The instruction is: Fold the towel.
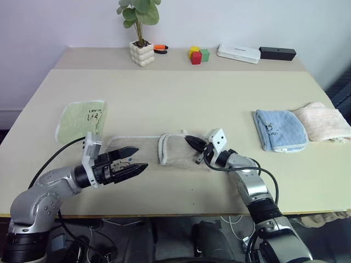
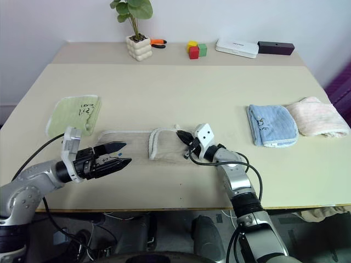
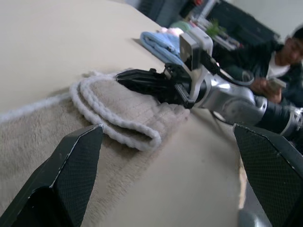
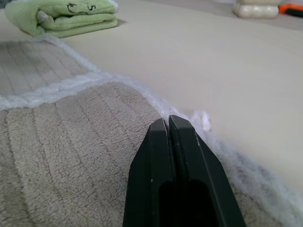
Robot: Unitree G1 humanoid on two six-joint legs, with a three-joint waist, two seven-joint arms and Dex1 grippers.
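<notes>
The beige towel [image 1: 175,150] lies flat near the table's front edge, its right part folded back over the middle, with white corded edging along the fold [image 3: 118,127]. My right gripper [image 1: 190,141] is shut and lies low at the folded part's right end, its tips over the cloth near the white edge [image 4: 168,120]. No cloth shows between its fingers. My left gripper [image 1: 137,159] is open, level over the towel's left end and pointing right along it.
A folded pale green towel [image 1: 81,120] lies at the left. A light blue towel [image 1: 279,129] and a cream one [image 1: 323,121] lie at the right. A potted plant [image 1: 142,53], coloured blocks [image 1: 199,55], a white box [image 1: 238,53] and a black box [image 1: 277,53] line the far edge. A person [image 3: 279,61] sits beyond the table.
</notes>
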